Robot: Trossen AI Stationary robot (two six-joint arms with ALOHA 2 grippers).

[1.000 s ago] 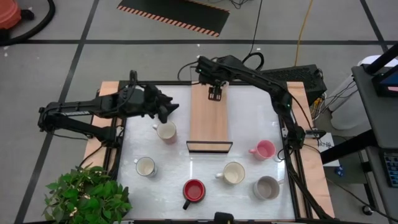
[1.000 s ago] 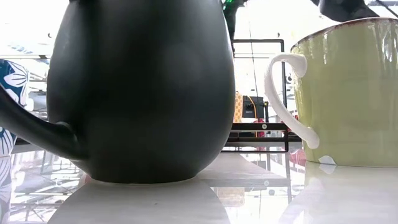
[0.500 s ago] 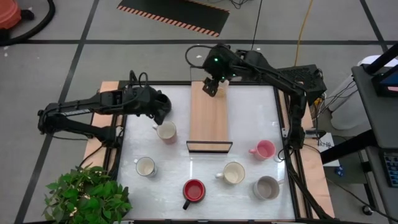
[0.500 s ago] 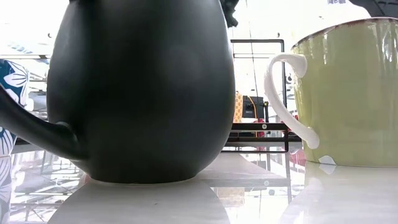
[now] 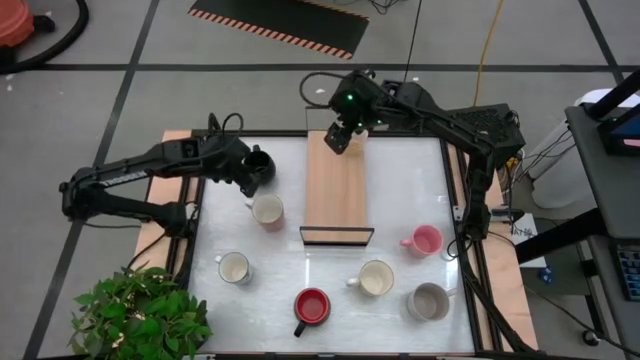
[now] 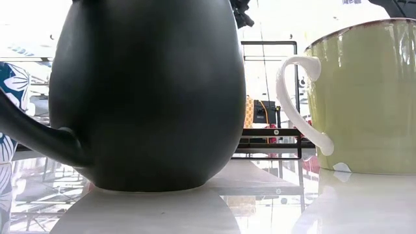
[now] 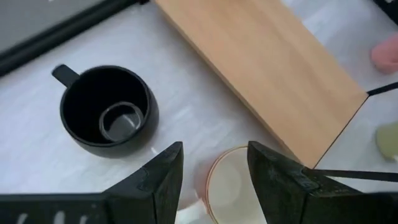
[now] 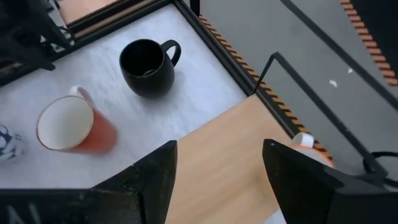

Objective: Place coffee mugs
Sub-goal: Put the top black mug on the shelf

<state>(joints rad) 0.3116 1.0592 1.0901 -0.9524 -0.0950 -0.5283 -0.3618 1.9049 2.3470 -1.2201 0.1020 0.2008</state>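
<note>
— What sits along the near edge of the table?

— A red mug (image 5: 312, 306) in the middle, a grey mug (image 5: 430, 301) to its right, and a cream mug (image 5: 376, 278) between them, slightly farther back. On the left is a small white mug (image 5: 233, 268). From table height, a black mug (image 6: 149, 91) and a pale green-cream mug (image 6: 361, 97) fill the frame.

— And farther in?

— A pink mug (image 5: 424, 240) at the right, level with the near end of the wood tray (image 5: 337, 190). Left of the tray stands a cream-lined mug with a reddish outside (image 5: 267, 211). Just beyond it is another black mug (image 5: 258, 166), upright on the white table (image 5: 410, 190).

— Where are the arms?

— The left gripper (image 7: 211, 171) hangs over the table's far left part, above the reddish mug and beside that black mug, fingers apart with nothing between them. The right gripper (image 8: 217, 168) hovers over the tray's far end, fingers also spread and empty. Its wrist camera shows a pale mug with an orange rim on the tray's far end.
</note>
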